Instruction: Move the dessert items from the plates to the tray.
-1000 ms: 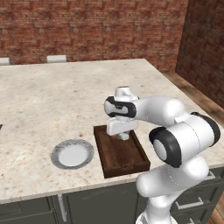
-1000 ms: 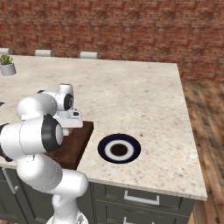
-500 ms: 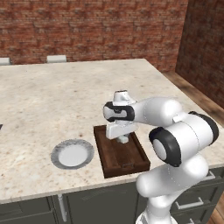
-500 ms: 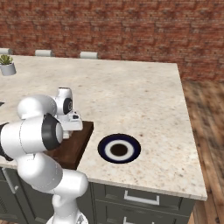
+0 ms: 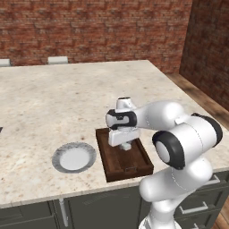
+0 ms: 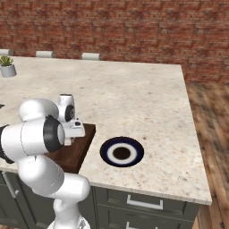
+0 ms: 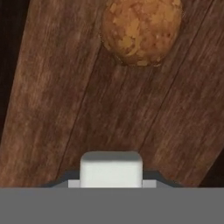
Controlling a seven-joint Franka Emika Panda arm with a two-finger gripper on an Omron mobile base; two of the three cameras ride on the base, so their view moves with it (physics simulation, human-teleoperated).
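The dark wooden tray (image 5: 117,166) lies near the counter's front edge, and its plank floor (image 7: 57,109) shows close up in the hand view. My gripper (image 5: 126,143) hangs low over the tray's middle, shut on the white cube-like dessert item (image 7: 111,168), which also shows under the hand (image 5: 127,146). The round brown ball (image 7: 142,30) rests on the tray floor just beyond the cube. The light grey ribbed plate (image 5: 74,158) lies bare to the tray's left. The blue-rimmed plate (image 6: 121,152) lies to the tray's right.
A small potted plant (image 6: 6,66) stands at the far left of the counter. A brick wall (image 5: 94,27) runs behind the counter. The tray's corner (image 6: 82,145) shows beside my arm in the right base view.
My hand has sunk a little toward the tray floor with the white cube still in its grip. Plates and tray have not moved.
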